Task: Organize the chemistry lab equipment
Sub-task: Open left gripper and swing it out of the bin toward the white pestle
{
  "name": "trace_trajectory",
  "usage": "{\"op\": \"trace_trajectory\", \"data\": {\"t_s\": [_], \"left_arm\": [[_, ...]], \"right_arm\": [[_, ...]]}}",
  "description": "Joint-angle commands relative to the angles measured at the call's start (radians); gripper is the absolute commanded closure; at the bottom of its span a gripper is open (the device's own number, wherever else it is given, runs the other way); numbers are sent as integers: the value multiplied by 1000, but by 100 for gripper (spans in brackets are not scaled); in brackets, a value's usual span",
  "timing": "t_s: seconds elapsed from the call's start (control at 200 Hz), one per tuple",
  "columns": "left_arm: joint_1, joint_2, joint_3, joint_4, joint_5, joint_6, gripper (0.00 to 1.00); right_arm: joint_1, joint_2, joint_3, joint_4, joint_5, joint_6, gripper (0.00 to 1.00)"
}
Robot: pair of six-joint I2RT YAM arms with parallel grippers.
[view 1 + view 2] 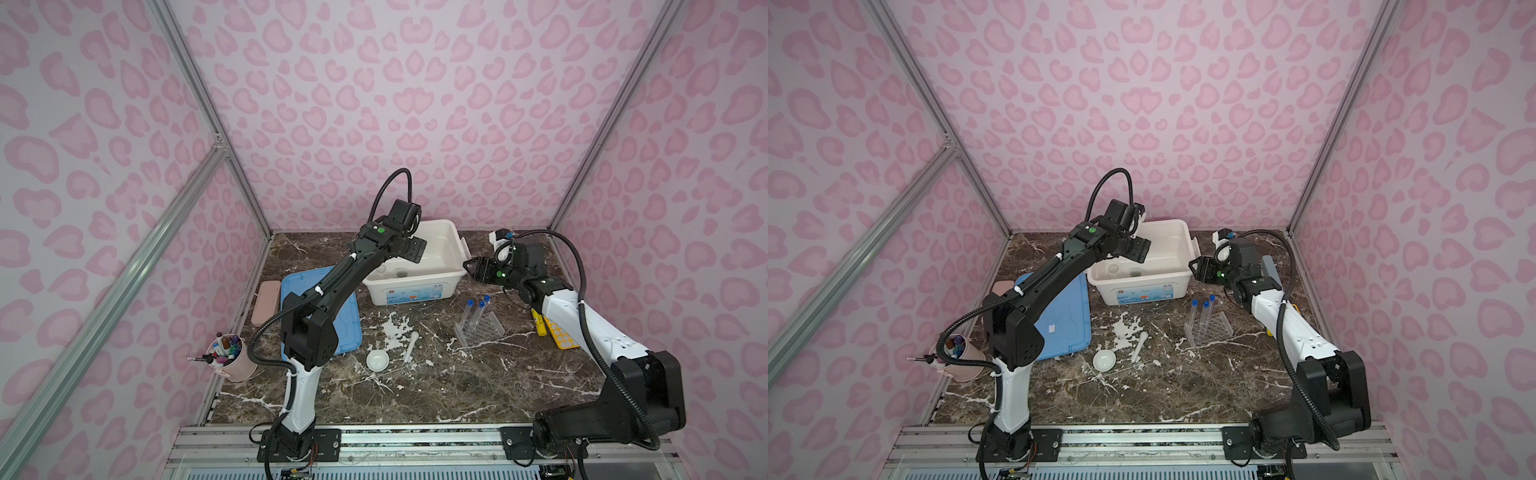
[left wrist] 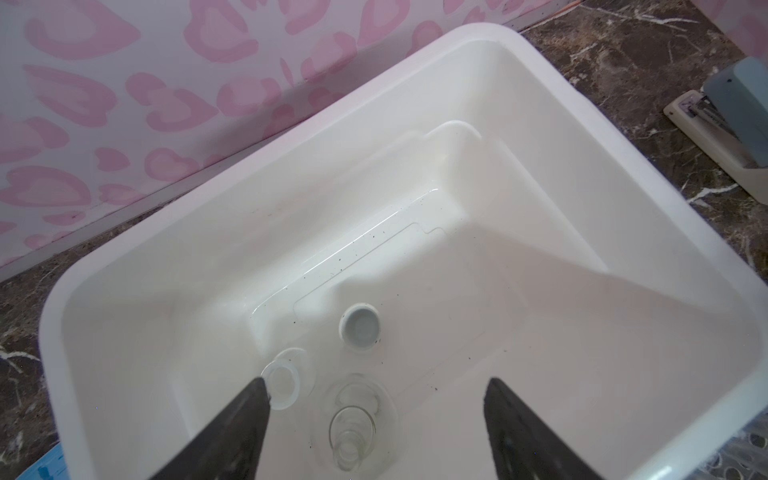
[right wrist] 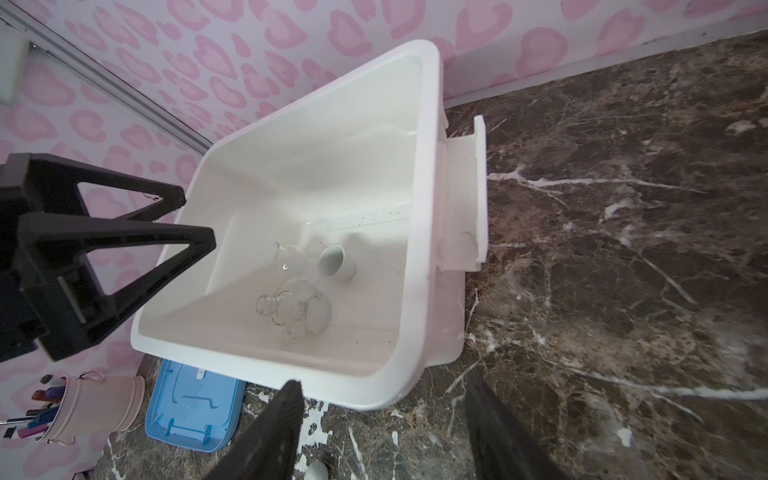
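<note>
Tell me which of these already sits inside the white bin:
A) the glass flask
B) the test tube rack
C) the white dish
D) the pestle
A: the glass flask stands on the floor of the white bin, while the pestle, the white dish and the test tube rack are all out on the marble tabletop in front of the bin.
</note>
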Motion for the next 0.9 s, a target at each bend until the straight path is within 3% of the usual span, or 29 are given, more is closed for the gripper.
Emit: {"op": "trace_trajectory", "data": {"t_s": [0.0, 0.415, 0.645, 0.895], "left_arm": [[-2, -81, -73, 64, -15, -27, 18], [-66, -412, -483, 106, -103, -110, 18], [-139, -563, -652, 79, -172, -202, 17], [-230, -660, -844, 57, -174, -358, 18]], "right_arm": [[0, -15, -5, -7, 39, -4, 36], [0, -59, -13, -24, 76, -22, 34], [1, -69, -16, -21, 88, -12, 34], [0, -73, -27, -19, 103, -8, 34]]}}
